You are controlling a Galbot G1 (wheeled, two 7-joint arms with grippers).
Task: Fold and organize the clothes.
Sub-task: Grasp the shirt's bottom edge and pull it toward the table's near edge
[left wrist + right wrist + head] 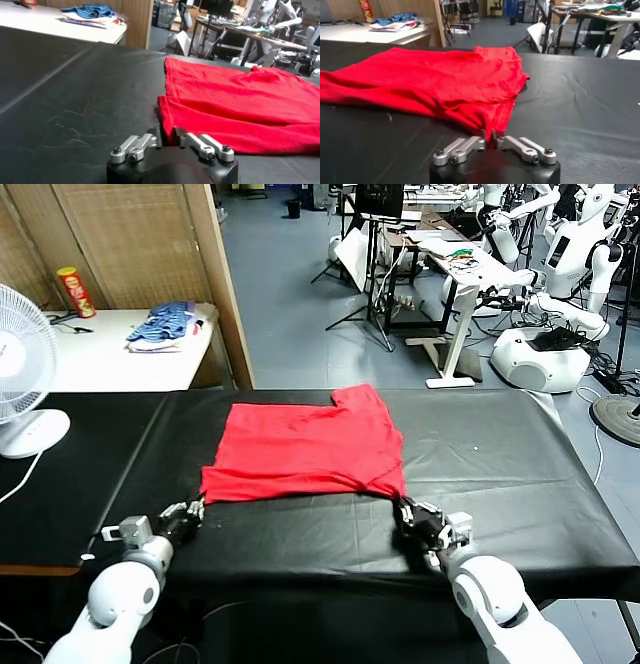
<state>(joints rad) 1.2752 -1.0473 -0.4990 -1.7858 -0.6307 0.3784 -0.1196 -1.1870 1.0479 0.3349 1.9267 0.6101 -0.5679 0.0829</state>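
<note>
— Where the black worktop (500,474) meets its far left corner: anything standing about?
— Beyond that corner, one white side table (110,359); carries one blue striped pile of clothes (165,324) and one red-and-yellow snack tube (76,292); one white fan (25,374) at the left edge, foot on the cloth; further robots and desks beyond the far right corner; nothing lying between grippers and garment.
— And on the worktop itself?
— One red T-shirt (305,446), plain side up, spread flat across the middle, one sleeve reaching towards the far edge; lies partly doubled over, a second layer showing along its near hem in the left wrist view.
— Count of grippers?
— Two, both low at the near edge; left gripper (192,511) just at the shirt's near left corner; fingers (192,140) drawn close with a narrow slit left, hem of the T-shirt (240,107) right at the tips, but cannot tell whether cloth is caught.
— The other?
— Right gripper (408,510) at the near right corner; pinched onto the bunched red fabric (485,117), cloth pulled into a peak running down into the closed tips.
</note>
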